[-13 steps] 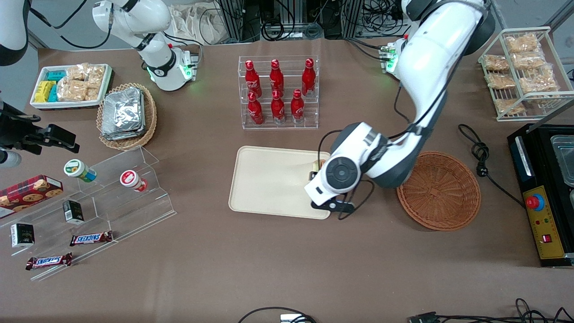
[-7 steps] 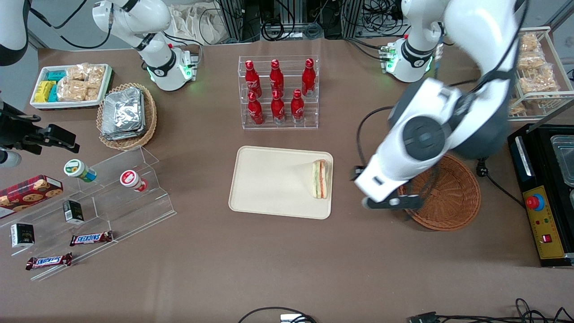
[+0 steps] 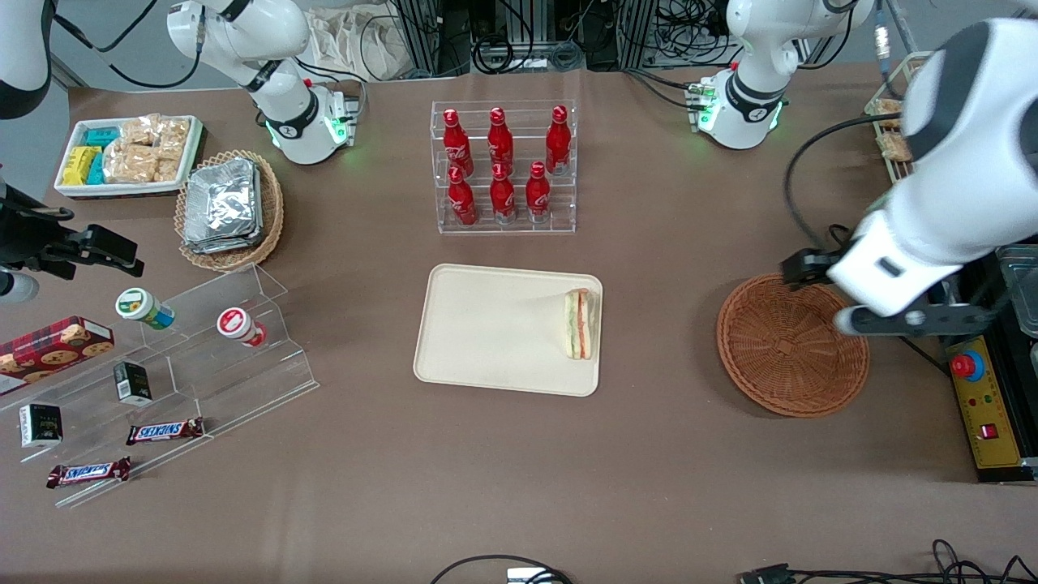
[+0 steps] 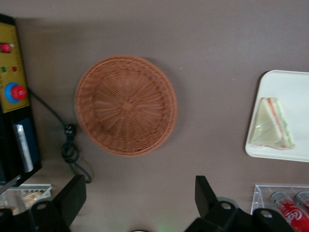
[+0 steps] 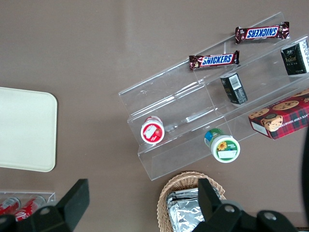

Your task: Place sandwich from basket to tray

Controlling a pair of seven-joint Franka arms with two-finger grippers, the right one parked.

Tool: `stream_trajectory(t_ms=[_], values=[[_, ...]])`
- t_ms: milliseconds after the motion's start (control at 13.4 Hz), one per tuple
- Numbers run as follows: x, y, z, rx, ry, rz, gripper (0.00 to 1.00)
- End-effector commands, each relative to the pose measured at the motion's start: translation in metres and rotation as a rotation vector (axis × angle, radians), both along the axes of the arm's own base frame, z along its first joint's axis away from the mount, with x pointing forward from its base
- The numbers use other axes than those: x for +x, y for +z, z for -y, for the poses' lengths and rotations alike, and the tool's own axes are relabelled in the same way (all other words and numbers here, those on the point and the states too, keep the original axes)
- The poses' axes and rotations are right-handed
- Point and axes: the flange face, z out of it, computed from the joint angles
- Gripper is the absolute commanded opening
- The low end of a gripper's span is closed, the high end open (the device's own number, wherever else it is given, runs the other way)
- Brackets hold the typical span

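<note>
Front view showed the sandwich (image 3: 581,324) lying on the tray (image 3: 486,328), at the edge nearest the basket (image 3: 792,355), its long axis running near to far. The gripper (image 3: 859,292) hung wide open and empty above the basket's working-arm rim, well apart from the sandwich.

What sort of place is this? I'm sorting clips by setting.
Probably a robot lab set up as a mock snack shop: cola bottles in a clear rack, candy bars on acrylic steps, cables along the table's edge. The sandwich lies on the tray; the gripper, open, hangs above the empty basket.
</note>
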Motion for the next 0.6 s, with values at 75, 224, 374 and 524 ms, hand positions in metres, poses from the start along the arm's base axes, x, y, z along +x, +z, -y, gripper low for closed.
stream_trajectory(t_ms=[75,224,374,524], values=[[-0.010,-0.005,-0.017,-0.021,0.002,-0.064,1.00],[-0.019,-0.014,-0.014,-0.004,-0.003,-0.127,1.00],[-0.033,-0.025,-0.007,0.019,-0.015,-0.151,1.00],[-0.037,-0.028,-0.010,0.024,-0.024,-0.164,1.00]])
